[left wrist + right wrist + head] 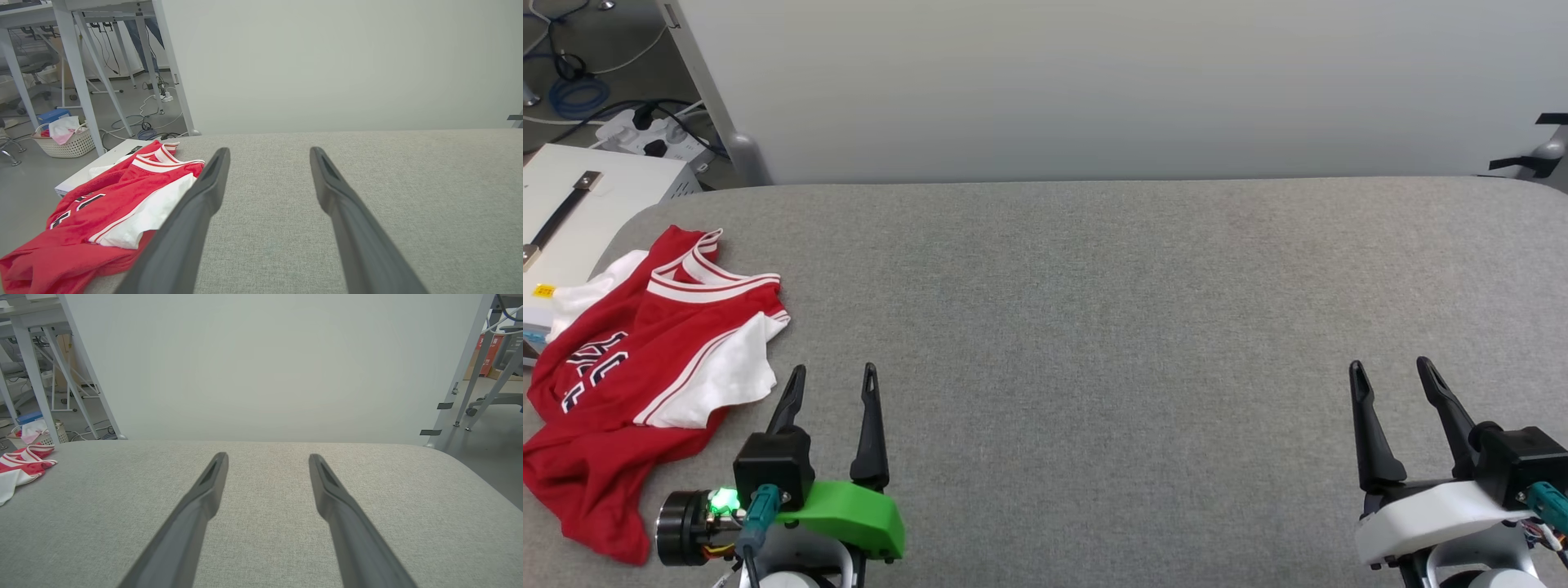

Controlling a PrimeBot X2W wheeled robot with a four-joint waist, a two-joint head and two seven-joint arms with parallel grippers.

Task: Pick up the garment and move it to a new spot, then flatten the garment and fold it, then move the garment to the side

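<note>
Well, grey fabric table (1094,327) before a white panel (1094,82); red jersey (645,351) crumpled at the table's left end, by a white box (613,184). My left gripper (833,374) and right gripper (1392,367) gape wide, empty.

I am looking at a wide grey fabric surface (1094,327) that runs from left to right, its far corners rounded and its weave flat and smooth. On its left side, toward the near edge, lies the garment (645,367), a crumpled red jersey. The striped collar trim points to the far side, a white sleeve lies on top at its right, and dark lettering faces up at its left. Its left part reaches the left edge; I cannot tell whether it hangs over.
</note>
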